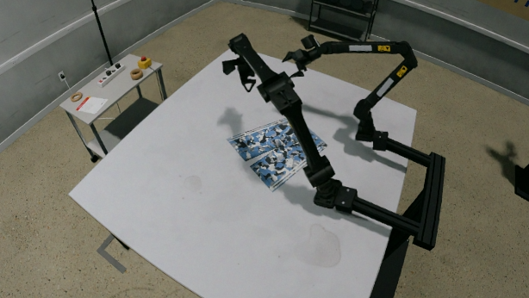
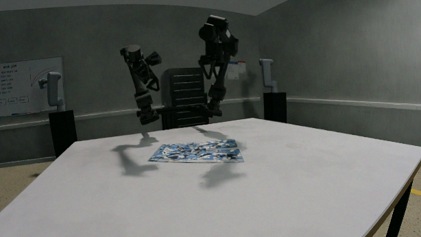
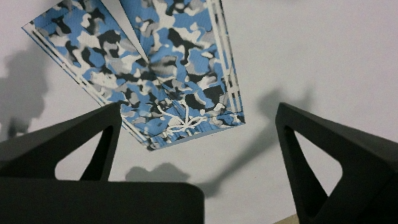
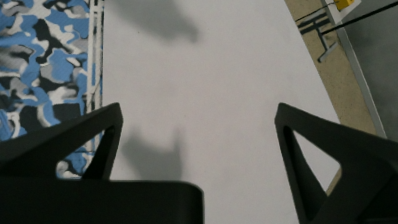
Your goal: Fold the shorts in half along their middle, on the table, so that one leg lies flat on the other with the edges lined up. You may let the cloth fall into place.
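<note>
The blue, black and white camouflage shorts (image 1: 263, 139) (image 2: 195, 152) (image 3: 185, 55) (image 4: 45, 65) lie flat and spread on the table, both legs side by side with a narrow gap between them. The waistband with its white drawstring (image 3: 185, 122) is toward the arms' bases; the legs point away from them. My left gripper (image 1: 248, 88) (image 3: 198, 111) is open and empty, high above the table. My right gripper (image 1: 293, 66) (image 4: 198, 111) is open and empty, above the table beside the shorts' right-hand side edge. In the top view the left arm covers part of the waist end.
The white table (image 1: 172, 155) (image 2: 291, 192) extends well beyond the shorts on all sides. Both arms' bases stand on a black frame (image 1: 436, 189) at one table edge. A small side table (image 1: 116, 88) with a power strip and a yellow emergency-stop box stands beyond the opposite edge.
</note>
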